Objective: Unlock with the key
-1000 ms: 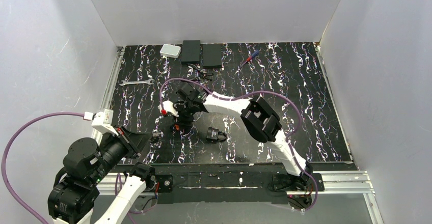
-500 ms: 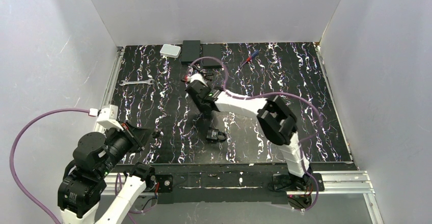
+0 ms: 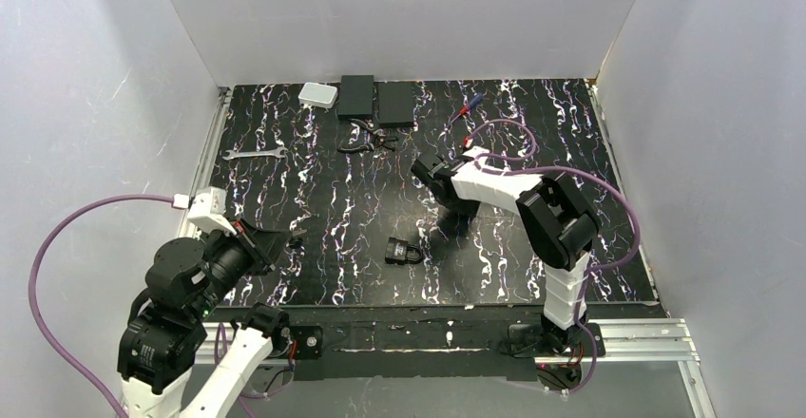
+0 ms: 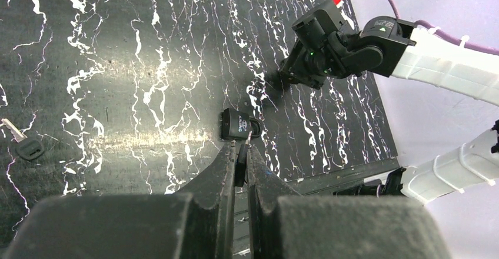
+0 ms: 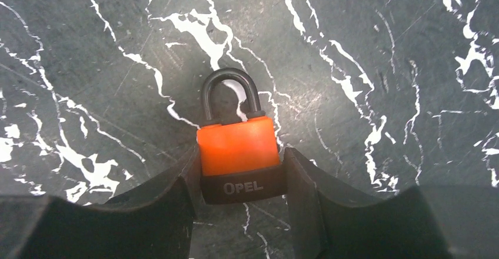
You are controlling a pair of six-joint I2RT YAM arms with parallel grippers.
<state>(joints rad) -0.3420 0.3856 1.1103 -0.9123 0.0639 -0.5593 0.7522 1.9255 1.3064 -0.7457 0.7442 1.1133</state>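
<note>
On the black, white-veined table mat [image 3: 589, 247], top view: a small black padlock [image 3: 404, 250] lies near the front middle. A small key with a dark head and a thin silvery blade [image 3: 297, 243] lies flat on the mat to the left of it. It is near the left gripper [image 3: 278, 244] and nothing touches it. The right gripper [image 3: 428, 166] hangs over the mat, beyond the black padlock toward the back. Its load does not show from here.

Left wrist view: the left gripper's fingers are pressed together with a black-headed key between them, tips aimed toward the black padlock. The other key sits at the far left edge of the view, well apart from the fingers.

Right wrist view: the fingers [image 5: 165, 206] are clamped on both sides of an orange padlock with a black base and a black shackle [image 5: 238, 147]. The shackle looks seated, so I read it as locked.

Progress, as judged: early. One lock is gripped. A key is picked up, not inserted, not turned. Which of the two locks the key fits, I cannot tell. Left to do: line the blade up with the keyway, insert, turn, free the shackle.
</note>
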